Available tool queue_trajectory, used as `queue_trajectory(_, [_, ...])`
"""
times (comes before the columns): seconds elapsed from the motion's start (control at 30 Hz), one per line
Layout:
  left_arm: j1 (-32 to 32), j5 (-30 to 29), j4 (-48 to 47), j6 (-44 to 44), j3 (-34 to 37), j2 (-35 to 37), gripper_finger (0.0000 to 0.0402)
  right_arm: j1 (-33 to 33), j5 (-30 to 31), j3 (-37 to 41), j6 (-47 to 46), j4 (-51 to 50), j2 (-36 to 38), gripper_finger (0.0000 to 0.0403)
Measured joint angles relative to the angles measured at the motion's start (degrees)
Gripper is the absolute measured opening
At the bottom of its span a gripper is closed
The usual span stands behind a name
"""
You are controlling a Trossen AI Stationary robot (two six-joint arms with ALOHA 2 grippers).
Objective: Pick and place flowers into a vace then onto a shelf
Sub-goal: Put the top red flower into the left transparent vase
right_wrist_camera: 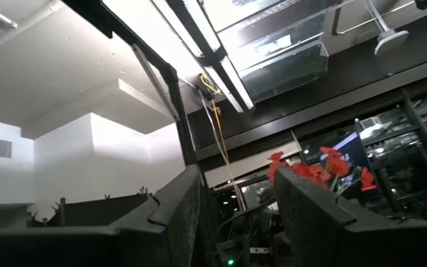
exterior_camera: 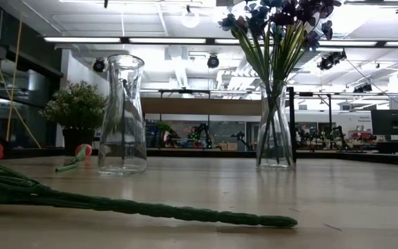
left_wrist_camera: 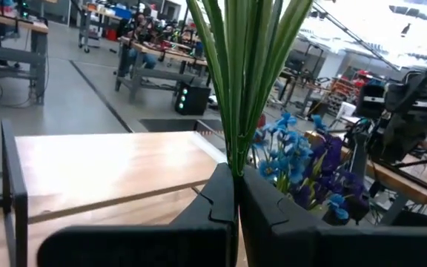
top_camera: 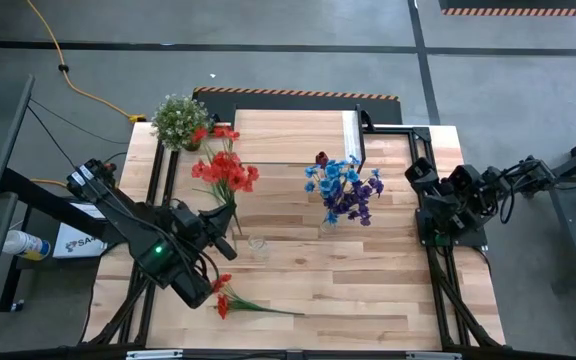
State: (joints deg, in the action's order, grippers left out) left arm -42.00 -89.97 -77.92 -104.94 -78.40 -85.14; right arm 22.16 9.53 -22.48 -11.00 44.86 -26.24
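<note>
The shelf [top_camera: 288, 135] stood at the far side of the table [top_camera: 368, 290], its light plank top bare, with the bushy potted plant [top_camera: 179, 120] at its left corner. In front of it, the blue and purple sprays [top_camera: 343, 188] were already standing in a glass vase [exterior_camera: 276, 128]. An empty glass carafe vase [exterior_camera: 122, 114] waited near the table middle, just beside your left gripper.

Your left gripper [left_wrist_camera: 236, 204] was holding the red flower bunch [top_camera: 224, 170] by its green stems [left_wrist_camera: 247, 74]; the two fingers [left_wrist_camera: 213, 204] were pressed together on the bundle, low on the stems, with the blooms pointing toward the shelf. I judge this bunch was light and the stems stiff but springy, so a grip low on the stems was good, though the heads could swing.

Another red flower [top_camera: 230, 298] lay flat on the table near the front edge, its long stem [exterior_camera: 150, 207] free to pinch in the middle. The empty vase looked fragile and easy to tip, so you should enter it straight from above.

Your right gripper [right_wrist_camera: 236, 215] waited at the right table edge, fingers spread and holding nothing
</note>
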Motion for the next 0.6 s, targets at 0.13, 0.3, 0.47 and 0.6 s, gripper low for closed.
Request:
queue_trajectory(0.13, [0.0, 0.0, 3.1, 0.1, 2.1, 0.0, 0.0036, 0.0, 0.2, 0.0, 1.0, 0.0, 0.0, 0.0165])
queue_trajectory(0.3, [0.0, 0.0, 5.6, 0.1, 3.8, 0.0, 0.0036, 0.0, 1.5, 0.0, 1.0, 0.0, 0.0, 0.0165])
queue_trajectory(0.47, [0.0, 0.0, 6.5, 0.1, 4.4, 0.0, 0.0036, 0.0, 2.3, 0.0, 1.0, 0.0, 0.0, 0.0165])
queue_trajectory(0.6, [0.0, 0.0, 6.6, 0.1, 4.4, 0.0, 0.0036, 0.0, 2.3, 0.0, 1.0, 0.0, 0.0, 0.0165])
